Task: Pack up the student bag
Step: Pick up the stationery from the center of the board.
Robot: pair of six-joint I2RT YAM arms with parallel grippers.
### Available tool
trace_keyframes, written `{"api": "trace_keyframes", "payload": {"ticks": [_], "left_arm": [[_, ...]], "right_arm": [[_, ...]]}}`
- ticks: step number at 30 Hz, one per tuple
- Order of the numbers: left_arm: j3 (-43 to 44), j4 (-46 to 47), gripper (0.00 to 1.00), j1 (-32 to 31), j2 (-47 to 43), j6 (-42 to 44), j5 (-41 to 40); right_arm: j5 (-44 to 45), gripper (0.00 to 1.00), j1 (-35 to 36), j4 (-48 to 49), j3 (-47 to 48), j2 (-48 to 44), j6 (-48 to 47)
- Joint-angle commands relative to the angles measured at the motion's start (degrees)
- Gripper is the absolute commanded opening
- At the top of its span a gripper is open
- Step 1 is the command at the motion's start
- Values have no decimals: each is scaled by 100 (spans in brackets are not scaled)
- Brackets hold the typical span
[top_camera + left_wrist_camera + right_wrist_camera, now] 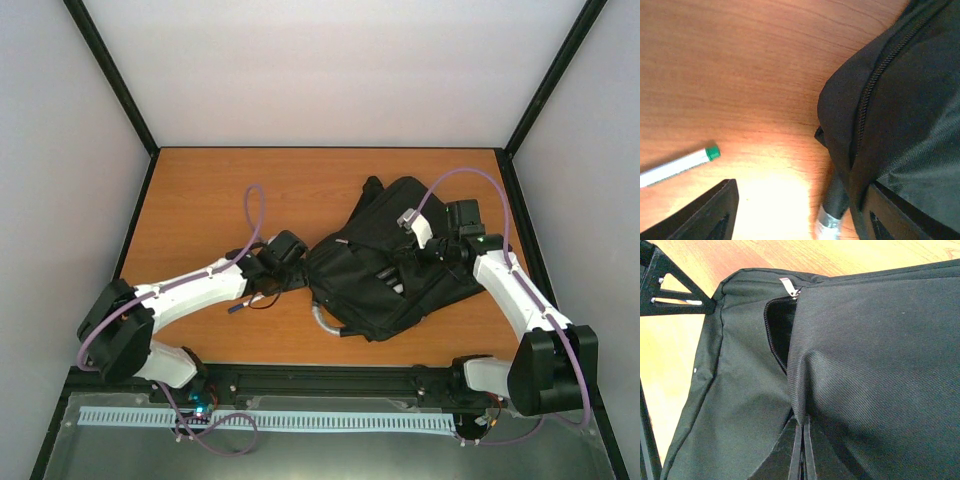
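The student bag, a large black backpack, lies flat on the right half of the wooden table. My right gripper rests on top of it. In the right wrist view it is shut on a fold of the bag's fabric at the edge of an open zip pocket, below the metal zip pull. My left gripper is open at the bag's left edge. In the left wrist view it straddles bare table, the bag's zipped edge and the grey loop handle.
A white pen with a green cap lies on the table left of my left gripper. The grey loop handle sticks out at the bag's near left corner. Black frame posts and grey walls bound the table.
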Motion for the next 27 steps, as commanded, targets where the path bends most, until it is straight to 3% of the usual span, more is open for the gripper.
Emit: {"api": "trace_keyframes", "payload": {"ticks": [1, 3, 6, 9, 10, 16, 19, 24, 27], "left_arm": [[-115, -1040, 67, 328, -9, -1264, -329], [-26, -1297, 58, 379, 56, -1676, -393], [-186, -1220, 54, 387, -189, -1895, -490], [-670, 871, 53, 361, -787, -284, 1152], [-687, 1086, 53, 329, -946, -177, 1292], [-468, -552, 55, 278, -1551, -876, 414], [-757, -952, 67, 287, -1830, -1781, 99], [-1165, -1360, 74, 441, -1897, -3122, -288], [-1209, -1263, 73, 615, -1731, -3316, -195]], "right_arm": [[188, 3, -112, 26, 52, -9, -28], [190, 3, -112, 26, 54, -10, -33], [217, 3, -112, 25, 55, -14, -32], [569, 3, -112, 114, 54, 17, 82], [715, 3, -119, 132, 58, 54, 97], [605, 3, -128, 41, 133, 235, 63], [597, 3, -123, 42, 123, 218, 58], [568, 3, -123, 25, 116, 195, 54], [559, 3, -129, 26, 110, 175, 54]]}}
